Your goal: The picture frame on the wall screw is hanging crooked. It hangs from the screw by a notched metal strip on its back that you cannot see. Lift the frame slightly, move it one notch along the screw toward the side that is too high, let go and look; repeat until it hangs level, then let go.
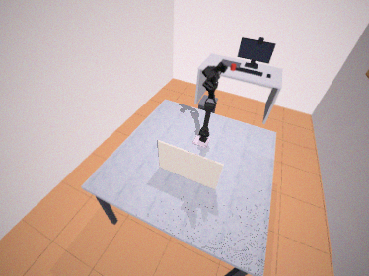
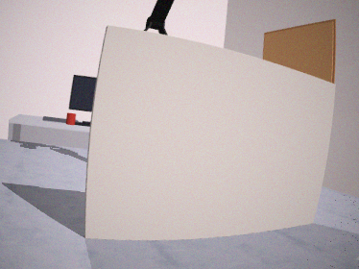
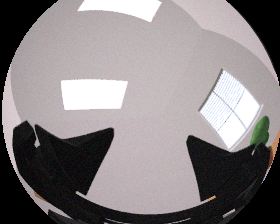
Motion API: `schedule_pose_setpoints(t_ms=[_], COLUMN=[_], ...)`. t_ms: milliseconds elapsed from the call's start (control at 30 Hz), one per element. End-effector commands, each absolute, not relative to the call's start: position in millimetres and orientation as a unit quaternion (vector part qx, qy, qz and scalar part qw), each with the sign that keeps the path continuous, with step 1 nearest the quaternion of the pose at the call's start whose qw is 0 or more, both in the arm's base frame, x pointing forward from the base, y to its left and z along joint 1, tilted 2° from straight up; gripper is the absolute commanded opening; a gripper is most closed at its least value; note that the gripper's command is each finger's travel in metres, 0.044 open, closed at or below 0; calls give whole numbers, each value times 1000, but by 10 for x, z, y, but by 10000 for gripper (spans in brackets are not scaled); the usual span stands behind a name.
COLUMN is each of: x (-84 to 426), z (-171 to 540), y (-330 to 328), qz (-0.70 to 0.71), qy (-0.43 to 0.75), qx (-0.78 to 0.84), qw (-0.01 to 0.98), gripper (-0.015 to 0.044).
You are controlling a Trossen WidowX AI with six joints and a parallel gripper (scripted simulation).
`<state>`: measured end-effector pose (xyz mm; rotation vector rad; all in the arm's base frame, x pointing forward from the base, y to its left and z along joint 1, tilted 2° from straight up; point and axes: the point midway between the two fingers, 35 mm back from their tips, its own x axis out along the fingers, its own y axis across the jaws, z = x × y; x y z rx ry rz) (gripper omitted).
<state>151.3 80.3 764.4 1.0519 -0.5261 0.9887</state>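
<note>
The picture frame and its screw do not show in any view. A cream upright panel [image 1: 189, 165] [image 2: 206, 134] stands on the table, and its face toward the arm is hidden in the top and exterior views. My gripper [image 3: 151, 136] is open in the wrist view, with two black fingers far apart and nothing between them. The wrist view shows bright rectangles, a window and grey surfaces, not the frame. The gripper is too small to make out clearly in the top view. How level the frame hangs cannot be told.
The black arm [image 1: 206, 120] [image 2: 164, 2] rises behind the panel, above a small pinkish patch on the marbled table [image 1: 133, 143]. A white desk [image 1: 273, 81] with a monitor [image 1: 257, 50] [image 2: 83, 92] and red cup [image 1: 233, 67] [image 2: 71, 118] stands beyond. An orange board [image 2: 299, 48] is on the side wall.
</note>
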Motion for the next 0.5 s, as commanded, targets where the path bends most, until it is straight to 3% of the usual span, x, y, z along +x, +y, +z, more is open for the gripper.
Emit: schedule_pose_setpoints(t_ms=[0,167,467], x=[1512,1507,1570], z=[7634,7324,6411], y=[800,735,591], qz=[446,415,330], qy=[-236,-193,-114], qx=[478,537,640], qw=[719,709,684], gripper=[374,260,260])
